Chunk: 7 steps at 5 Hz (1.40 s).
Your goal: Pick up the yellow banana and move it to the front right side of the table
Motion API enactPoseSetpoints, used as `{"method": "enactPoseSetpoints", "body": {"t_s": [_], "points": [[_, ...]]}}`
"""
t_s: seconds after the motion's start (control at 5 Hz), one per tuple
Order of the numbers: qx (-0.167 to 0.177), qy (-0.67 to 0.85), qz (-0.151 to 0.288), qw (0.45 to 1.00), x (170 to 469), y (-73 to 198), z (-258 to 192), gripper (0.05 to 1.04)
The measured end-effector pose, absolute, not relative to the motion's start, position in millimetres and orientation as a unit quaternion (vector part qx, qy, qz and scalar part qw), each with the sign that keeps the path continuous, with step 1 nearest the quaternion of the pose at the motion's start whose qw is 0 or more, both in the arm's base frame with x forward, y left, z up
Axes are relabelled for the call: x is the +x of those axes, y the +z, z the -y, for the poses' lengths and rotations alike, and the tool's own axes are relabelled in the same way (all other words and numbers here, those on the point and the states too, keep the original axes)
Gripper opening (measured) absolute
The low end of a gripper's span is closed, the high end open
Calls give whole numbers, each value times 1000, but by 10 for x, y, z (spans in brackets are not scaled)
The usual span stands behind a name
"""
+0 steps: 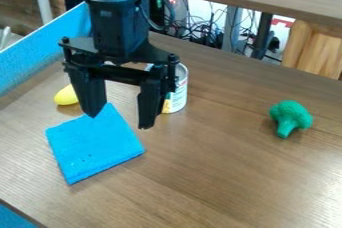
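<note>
"So, where is the gripper (118, 122), and what is it doing with its two fingers?"

"It hangs at the far edge of the blue cloth (97, 144), fingers spread wide, nothing pinched between them. I can't tell whether a tip touches the cloth."

"And the cloth itself?"

"Flat on the wooden table (227, 177), towards eight o'clock from the middle of the view. It looks folded, which would account for its thick edge and compact shape. One corner points to about twelve, up by the fingers."

"Why hang the gripper there, do you think?"

"I can only judge by the pose: pointing down with its fingers apart, it keeps a gap free between them."

"What lies around the cloth?"

"Put the cloth at the clock's centre. The yellow object (63, 97) is at eleven, partly hidden by a finger. The can (178, 89) is between one and two, also partly behind the gripper; it stands upright, probably because its flat base makes that steady. The green toy broccoli (291, 117) is well apart, almost at three, its stalk towards us."

"Count them for me?"

"One cloth, one can, one yellow object, one broccoli: four things on the table. Above them, one gripper with two fingers."
</note>
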<state>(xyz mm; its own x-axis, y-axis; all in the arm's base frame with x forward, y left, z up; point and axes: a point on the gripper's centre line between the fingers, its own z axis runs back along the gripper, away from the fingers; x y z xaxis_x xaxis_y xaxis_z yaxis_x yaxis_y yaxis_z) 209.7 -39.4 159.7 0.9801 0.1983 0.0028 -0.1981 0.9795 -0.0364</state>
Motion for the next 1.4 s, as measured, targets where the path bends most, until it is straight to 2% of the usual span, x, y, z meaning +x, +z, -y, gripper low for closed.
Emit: {"method": "enactPoseSetpoints", "body": {"t_s": [0.2, 0.4, 0.6, 0.8, 1.0, 1.4], "points": [[-15, 98, -7, 995, 2085, 1544, 382, 1001], [-26, 128, 4, 991, 2186, 1499, -97, 1001], [-25, 131, 36, 990, 2287, 1530, -464, 1001], [-19, 121, 50, 991, 2410, 1438, -738, 1001], [-5, 105, 60, 993, 2624, 1314, -898, 1001], [39, 82, 116, 989, 3064, 1067, -1236, 1001]]}}
